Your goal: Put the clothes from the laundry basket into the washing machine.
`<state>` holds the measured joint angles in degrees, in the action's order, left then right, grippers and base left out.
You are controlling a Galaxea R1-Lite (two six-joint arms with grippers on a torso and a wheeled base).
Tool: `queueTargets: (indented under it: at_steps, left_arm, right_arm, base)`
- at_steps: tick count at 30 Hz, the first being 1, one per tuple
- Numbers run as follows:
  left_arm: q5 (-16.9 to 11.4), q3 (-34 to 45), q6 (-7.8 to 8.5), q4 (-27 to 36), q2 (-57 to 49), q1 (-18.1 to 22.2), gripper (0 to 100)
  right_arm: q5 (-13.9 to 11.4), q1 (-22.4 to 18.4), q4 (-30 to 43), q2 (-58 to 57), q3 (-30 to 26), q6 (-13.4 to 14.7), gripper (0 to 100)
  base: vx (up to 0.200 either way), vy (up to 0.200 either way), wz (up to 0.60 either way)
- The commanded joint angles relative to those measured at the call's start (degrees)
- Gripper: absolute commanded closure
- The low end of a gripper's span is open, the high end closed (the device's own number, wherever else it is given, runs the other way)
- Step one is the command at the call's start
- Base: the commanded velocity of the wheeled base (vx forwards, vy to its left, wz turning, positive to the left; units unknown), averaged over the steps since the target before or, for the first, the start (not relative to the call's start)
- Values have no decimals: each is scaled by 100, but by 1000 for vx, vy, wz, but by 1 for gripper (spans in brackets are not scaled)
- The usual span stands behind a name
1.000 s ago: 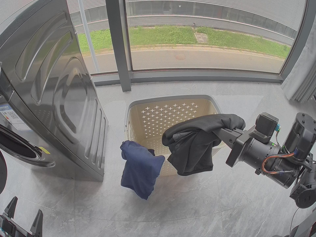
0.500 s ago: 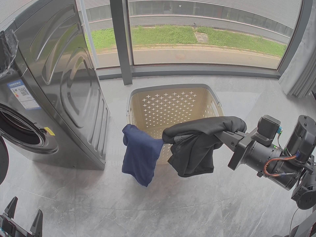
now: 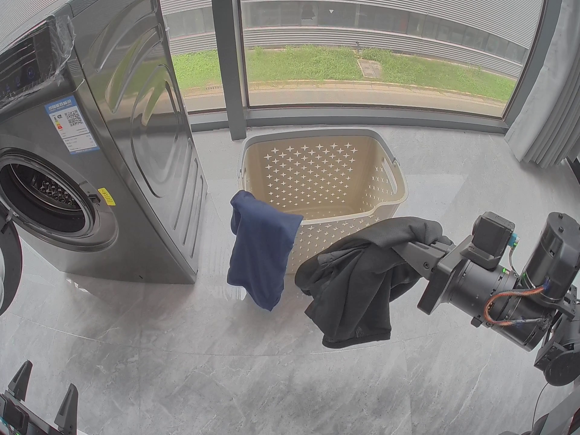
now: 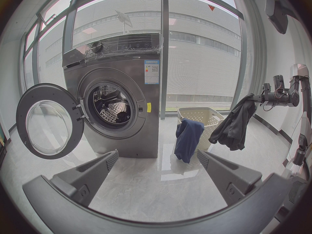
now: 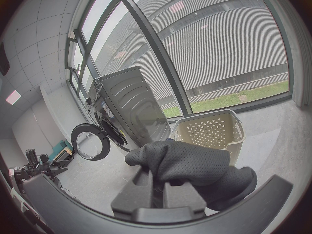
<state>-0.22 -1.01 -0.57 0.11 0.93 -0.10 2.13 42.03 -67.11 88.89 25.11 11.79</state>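
Shifted since the earlier frames: the head camera, which now takes in the open front of the washing machine. The black garment, then over the laundry basket, now hangs in front of it, clear of the rim.

Head view. Right gripper: clenched on the black garment, held in the air near the basket, well apart from the machine. Blue garment: draped over the basket's corner rim, hanging outside. Basket interior: otherwise bare. Left gripper: low, fingers spread, holding nothing. Floor: pale grey stone tile. Window: full-height, behind the basket. Curtain: at the right.

Left wrist view. Door: swung wide. Drum: contains one small dark item, too small to identify.

Right wrist view. Jaws pinched together on a fold of the black garment, with the basket beyond it.

Progress, as judged: one garment lifted and in transit, one left on the rim, neither yet loaded.
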Motion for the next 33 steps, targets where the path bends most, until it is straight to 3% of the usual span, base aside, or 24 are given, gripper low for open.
queueTargets:
  at_steps: [1, 33]
  left_arm:
    - [-4, 92, -4, -2, -40, 1, 0]
    - [-4, 92, -31, -2, -40, 1, 0]
  right_arm:
    - [-2, 7, -4, 14, -6, -1, 100]
    - [6, 7, -13, 155, 2, 34, 100]
  base:
    - [0, 0, 0]
    - [0, 194, 0]
